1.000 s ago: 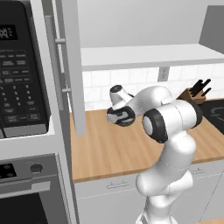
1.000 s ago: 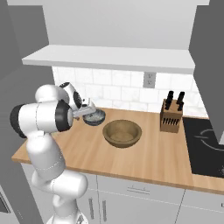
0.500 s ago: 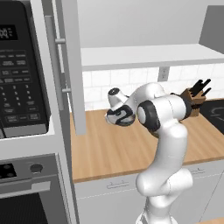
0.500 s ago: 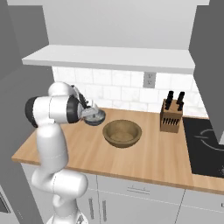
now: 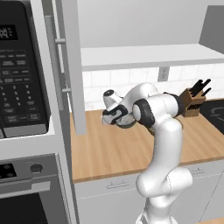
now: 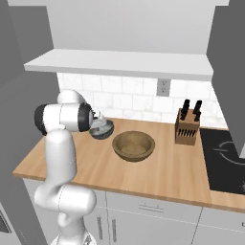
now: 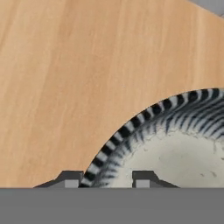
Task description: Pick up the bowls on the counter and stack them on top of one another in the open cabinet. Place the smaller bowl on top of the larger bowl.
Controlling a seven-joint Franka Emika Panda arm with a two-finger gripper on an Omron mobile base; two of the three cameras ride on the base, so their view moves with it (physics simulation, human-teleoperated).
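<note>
My fingers [image 7: 107, 178] straddle the striped rim of the small round grey speckled bowl [image 6: 102, 128], not yet clamped on it, at centre left of the right base frame. The wide brown wooden bowl [image 6: 133, 145] sits on the light wood-grain surface [image 6: 162, 167], mid-frame. I judge nothing is stacked yet; both bowls must go into the grey open cabinet [image 5: 70, 65]. Legible digits on the microwave.

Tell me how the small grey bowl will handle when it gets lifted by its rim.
The small grey bowl looks rigid, so it should hold its shape. The gripper straddles just one edge of the rim, one finger inside and one outside, so the bowl may tilt as it rises. Its surface looks glazed or metallic, so it could slip between the fingers.
</note>
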